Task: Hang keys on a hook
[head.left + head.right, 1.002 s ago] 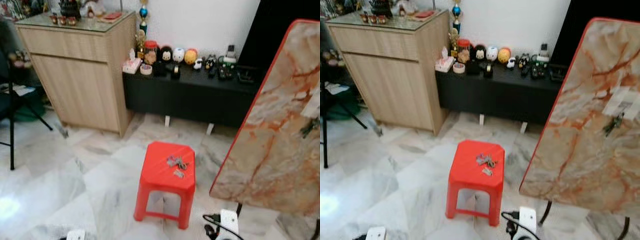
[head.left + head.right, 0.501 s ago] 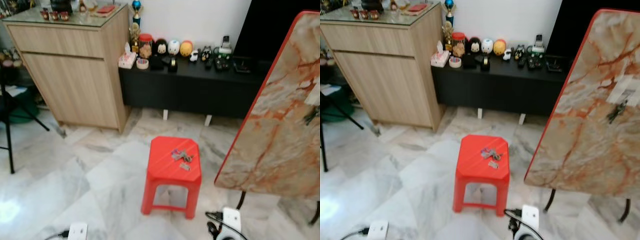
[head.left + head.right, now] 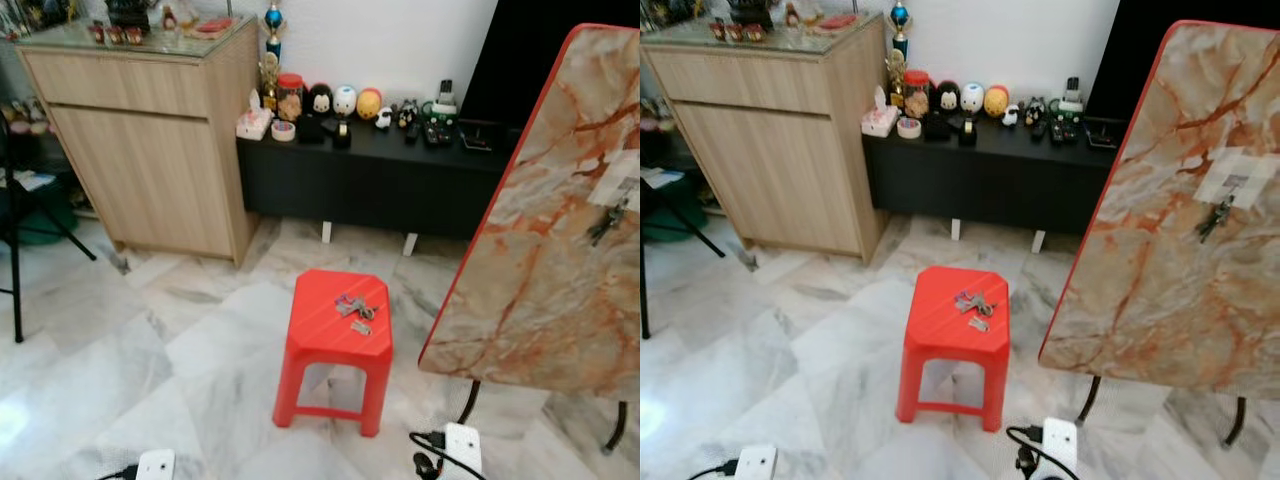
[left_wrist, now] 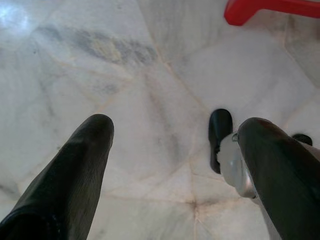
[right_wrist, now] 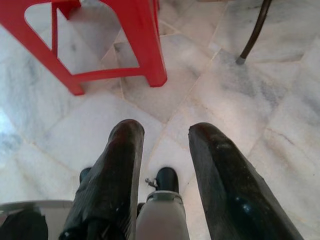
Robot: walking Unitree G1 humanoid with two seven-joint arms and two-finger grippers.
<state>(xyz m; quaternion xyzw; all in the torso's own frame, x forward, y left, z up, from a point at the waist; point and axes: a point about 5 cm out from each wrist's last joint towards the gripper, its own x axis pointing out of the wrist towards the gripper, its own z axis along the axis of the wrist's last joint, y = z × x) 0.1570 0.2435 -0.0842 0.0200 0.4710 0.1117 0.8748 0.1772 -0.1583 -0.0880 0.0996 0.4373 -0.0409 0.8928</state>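
A bunch of keys [image 3: 353, 308] lies on top of a red plastic stool [image 3: 325, 335] standing on the marble floor ahead of me. To its right a marble-patterned board with a red edge [image 3: 540, 260] leans upright. It carries a small dark hook [image 3: 607, 222] under a white patch, high on its right side. My left gripper [image 4: 175, 130] hangs low over the floor, open, with nothing between its fingers. My right gripper [image 5: 165, 130] is also open and holds nothing, above the floor just in front of the stool's legs [image 5: 150, 55].
A wooden cabinet [image 3: 150, 150] stands at the back left, beside a low black bench [image 3: 380, 180] lined with figurines. White blocks [image 3: 460, 448] and a black cable on my own arms show above the floor near me. A black chair leg [image 3: 15, 270] is far left. The board's dark stand legs [image 3: 615, 435] reach the floor.
The whole picture has shifted and steadied, so the camera moved. The keys still lie on the stool, and the board has stayed put.
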